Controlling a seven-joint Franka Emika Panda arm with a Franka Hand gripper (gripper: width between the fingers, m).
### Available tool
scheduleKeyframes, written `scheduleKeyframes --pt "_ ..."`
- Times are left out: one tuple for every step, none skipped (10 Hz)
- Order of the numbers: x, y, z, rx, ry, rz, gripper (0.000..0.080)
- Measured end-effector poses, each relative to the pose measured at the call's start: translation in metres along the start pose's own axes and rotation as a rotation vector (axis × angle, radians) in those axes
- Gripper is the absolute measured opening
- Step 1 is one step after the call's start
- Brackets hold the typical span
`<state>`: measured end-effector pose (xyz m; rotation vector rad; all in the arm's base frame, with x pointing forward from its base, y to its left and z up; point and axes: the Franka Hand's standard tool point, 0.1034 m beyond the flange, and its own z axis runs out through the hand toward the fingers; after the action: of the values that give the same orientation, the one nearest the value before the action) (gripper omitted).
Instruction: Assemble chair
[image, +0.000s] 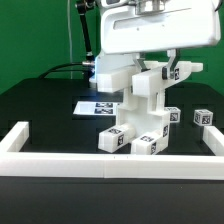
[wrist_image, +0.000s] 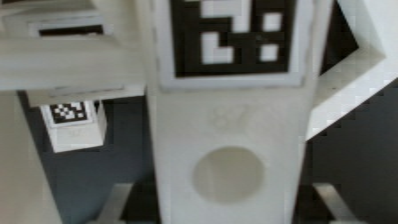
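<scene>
Jaws closed on the tagged white level bar (wrist_image: 228, 130) of the half-built white blocky plastic chair (image: 140, 112), likely steadying it while the joint seats. Chair stands mid black tabletop (image: 45, 115), just behind the low white rail (image: 100, 162) along its near edge.

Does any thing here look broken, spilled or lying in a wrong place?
Nothing looks broken or spilled. The half-built chair sits tilted, held by the shut jaws; two small tagged parts lie apart at the exterior view's right.
</scene>
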<state>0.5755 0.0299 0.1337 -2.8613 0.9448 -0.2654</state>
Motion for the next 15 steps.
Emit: scheduleKeyframes --pt "-0.0002 0.0000 0.0002 0.000 0.000 -0.001 0.0291" --pt "-0.0003 0.0000 0.0006 -0.001 0.000 -0.001 0.0291" --pt "-0.0002 0.0000 0.0007 -0.001 0.001 -0.001 0.0291" --pt "-0.0001 -0.0002 0.0005 0.000 0.001 -0.001 0.0291" --pt "-0.0002 -0.0006 -0.0002 0.001 0.001 -0.002 0.0291" --pt "-0.0009 -0.0015 -0.0011 0.001 -0.001 -0.002 0.0291" --pt "-0.0013 -0.0025 -0.0021 0.003 -0.002 -0.004 0.0291" --pt "-0.0016 -0.0033 -0.0027 0.004 -0.001 -0.005 0.0291" --pt "-0.0019 -0.0035 -0.0028 0.005 -0.001 -0.005 0.0291" --pt "-0.0024 -0.0026 -0.0020 0.004 0.000 -0.007 0.0291" --pt "-0.0020 -0.0024 -0.0018 0.005 0.003 -0.008 0.0291" --pt "-0.0019 -0.0025 -0.0018 0.005 0.003 -0.008 0.0291" --pt "-0.0019 -0.0024 -0.0018 0.005 0.003 -0.008 0.0291" --pt "-0.0019 -0.0024 -0.0018 0.005 0.003 -0.008 0.0291" --pt "-0.0020 -0.0024 -0.0016 0.004 0.003 -0.006 0.0291"
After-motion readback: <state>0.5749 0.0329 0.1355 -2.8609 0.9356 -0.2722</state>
